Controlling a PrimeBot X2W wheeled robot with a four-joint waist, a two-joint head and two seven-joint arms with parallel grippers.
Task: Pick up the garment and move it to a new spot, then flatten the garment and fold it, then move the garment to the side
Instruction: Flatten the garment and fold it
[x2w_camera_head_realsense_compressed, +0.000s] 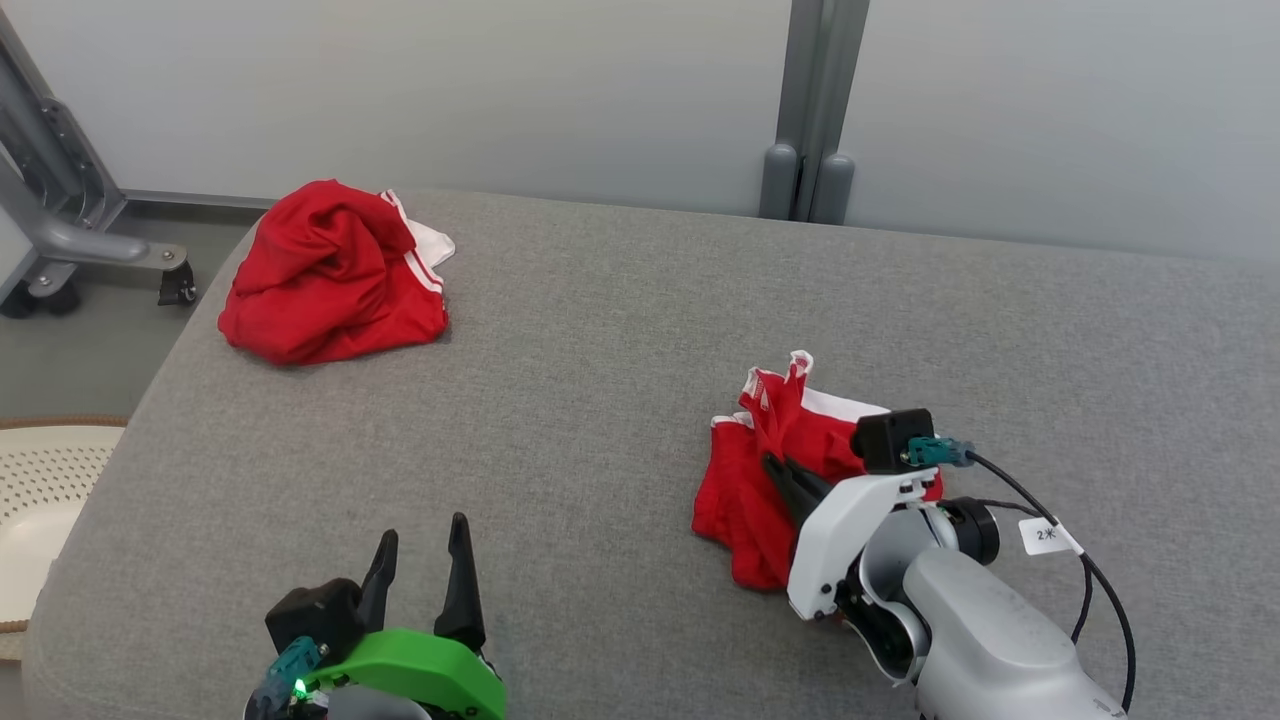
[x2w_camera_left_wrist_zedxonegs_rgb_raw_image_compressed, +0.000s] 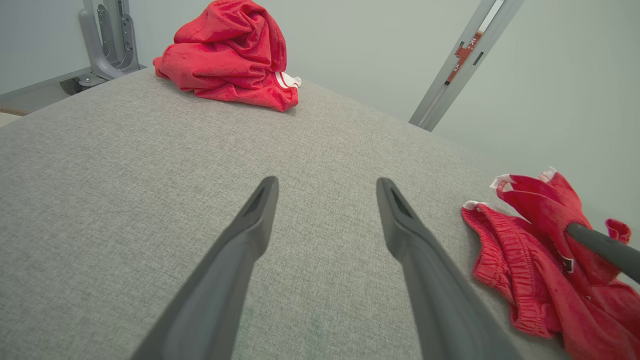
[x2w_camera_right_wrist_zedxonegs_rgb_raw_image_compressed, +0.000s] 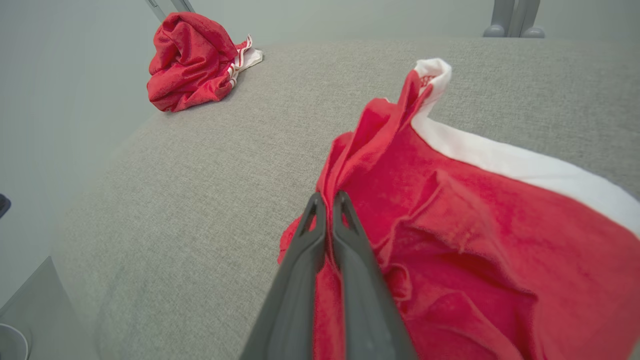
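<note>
Head view: right pincer (x2w_camera_head_realsense_compressed: 778, 466) nipped onto the garment (x2w_camera_head_realsense_compressed: 740, 505), left pincer (x2w_camera_head_realsense_compressed: 424, 530) empty

From where I stand, the garment, red with a white band along one edge, lies crumpled on the near right part of the grey padded table (x2w_camera_head_realsense_compressed: 600, 400). The right pincer has its two dark fingers pressed together on a raised ridge of the red cloth, and the right wrist view shows fabric caught between them. The white-tipped corner stands up just beyond the fingertips.

The left pincer sits at the near left over bare grey cloth, fingers spread well apart with nothing between them. It is well clear of the garment, which lies to its right.

A second red bundle (x2w_camera_head_realsense_compressed: 330, 275), also with white trim, sits heaped at the far left corner of the table, well apart from both pincers. Off the table's left edge is a cream perforated basket (x2w_camera_head_realsense_compressed: 40, 480), and a grey metal frame (x2w_camera_head_realsense_compressed: 60, 230) on castors stands farther back.
</note>
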